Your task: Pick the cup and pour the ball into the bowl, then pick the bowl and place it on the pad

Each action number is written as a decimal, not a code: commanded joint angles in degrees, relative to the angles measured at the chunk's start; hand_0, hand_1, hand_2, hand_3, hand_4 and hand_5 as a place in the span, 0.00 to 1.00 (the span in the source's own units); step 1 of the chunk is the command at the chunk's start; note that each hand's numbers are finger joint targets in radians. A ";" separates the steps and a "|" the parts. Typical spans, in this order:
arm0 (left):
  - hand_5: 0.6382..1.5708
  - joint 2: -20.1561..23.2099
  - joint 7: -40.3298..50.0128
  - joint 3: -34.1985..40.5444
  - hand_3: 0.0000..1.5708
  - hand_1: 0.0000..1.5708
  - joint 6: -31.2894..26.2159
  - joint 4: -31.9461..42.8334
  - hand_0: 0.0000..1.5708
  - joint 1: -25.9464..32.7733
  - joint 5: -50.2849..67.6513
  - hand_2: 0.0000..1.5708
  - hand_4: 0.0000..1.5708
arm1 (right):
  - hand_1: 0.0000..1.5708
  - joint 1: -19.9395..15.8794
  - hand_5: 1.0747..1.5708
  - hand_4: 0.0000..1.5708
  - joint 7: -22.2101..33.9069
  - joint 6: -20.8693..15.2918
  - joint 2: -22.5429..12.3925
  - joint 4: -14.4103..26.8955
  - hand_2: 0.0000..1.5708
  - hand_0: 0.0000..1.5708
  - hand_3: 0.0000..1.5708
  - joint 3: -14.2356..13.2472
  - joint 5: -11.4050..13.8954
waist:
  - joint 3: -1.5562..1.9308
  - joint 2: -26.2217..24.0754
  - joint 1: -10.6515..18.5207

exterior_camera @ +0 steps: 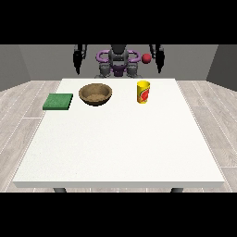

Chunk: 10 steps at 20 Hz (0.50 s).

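Note:
A yellow cup with a red mark stands upright on the white table, far right of centre. A brown wooden bowl sits to its left, and a flat green pad lies further left near the table's edge. A red ball shows above and behind the cup, beside the robot's upper body, not inside the cup. The hand at the view's left and the hand at the view's right both hang beside the robot's body behind the table, far from every object, holding nothing.
The robot's dark torso with purple rings stands behind the table's far edge. Grey walls and a wooden plank floor surround the table. The near half of the tabletop bears no objects.

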 commanded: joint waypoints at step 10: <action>0.99 -4.01 25.00 -1.11 0.00 0.00 3.85 -13.22 0.00 3.65 8.18 0.00 0.40 | 0.00 6.50 0.92 0.55 18.64 -1.57 0.08 -11.16 0.00 0.00 0.00 -2.90 -7.22 | 0.81 -25.30 -0.92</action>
